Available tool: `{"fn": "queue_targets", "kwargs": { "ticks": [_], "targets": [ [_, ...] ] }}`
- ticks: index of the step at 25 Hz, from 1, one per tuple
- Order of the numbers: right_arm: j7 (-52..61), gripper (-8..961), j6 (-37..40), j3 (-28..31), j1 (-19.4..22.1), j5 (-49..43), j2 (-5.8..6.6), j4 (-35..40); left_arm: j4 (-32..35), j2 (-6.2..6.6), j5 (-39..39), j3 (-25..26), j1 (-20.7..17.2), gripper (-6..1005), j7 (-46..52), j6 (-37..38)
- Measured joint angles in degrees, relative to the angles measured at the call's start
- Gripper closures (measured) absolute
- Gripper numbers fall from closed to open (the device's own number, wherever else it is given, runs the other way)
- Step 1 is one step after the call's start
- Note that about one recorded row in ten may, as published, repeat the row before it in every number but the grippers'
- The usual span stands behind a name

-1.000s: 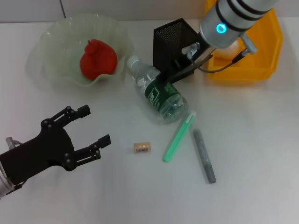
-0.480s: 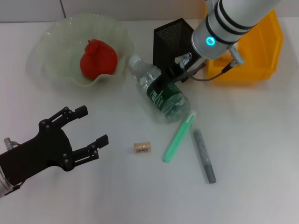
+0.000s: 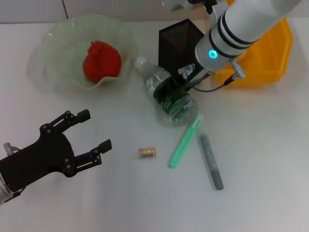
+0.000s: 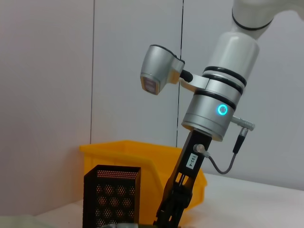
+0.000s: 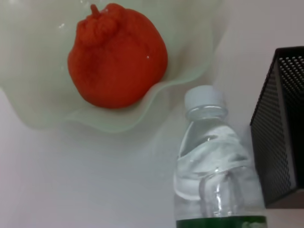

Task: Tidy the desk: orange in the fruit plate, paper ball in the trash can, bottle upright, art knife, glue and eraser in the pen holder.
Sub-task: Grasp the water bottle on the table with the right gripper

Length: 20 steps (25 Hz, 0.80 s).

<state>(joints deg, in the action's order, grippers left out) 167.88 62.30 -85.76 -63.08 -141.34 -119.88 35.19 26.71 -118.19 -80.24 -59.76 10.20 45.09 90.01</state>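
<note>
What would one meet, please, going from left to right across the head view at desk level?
Left gripper → orange in the fruit plate → eraser → bottle → grey pen → trash can.

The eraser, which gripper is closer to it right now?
Left. The left gripper hovers open beside the eraser, toward the robot's left; the right gripper is farther off at the bottle.

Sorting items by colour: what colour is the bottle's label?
Dark green with pale print, on the bottle; clearest in the head view.
</note>
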Motion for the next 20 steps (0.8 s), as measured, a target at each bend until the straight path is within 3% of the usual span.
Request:
{"fn": "queue_targets", "kwargs": {
  "ticks": [10,20],
  "targets": [
    [-1.5,164,-3.8,-5.5,0.2,5.3,0.0,-2.7,0.0,-0.15,0.0,0.0,0.4,126,-0.6,-0.3],
    [-2.0,175,-4.9,-5.7,0.4,5.6,0.0,-4.5,0.0,-0.2,0.0,-0.3,0.6,127,-0.7,-0.8]
  ]
}}
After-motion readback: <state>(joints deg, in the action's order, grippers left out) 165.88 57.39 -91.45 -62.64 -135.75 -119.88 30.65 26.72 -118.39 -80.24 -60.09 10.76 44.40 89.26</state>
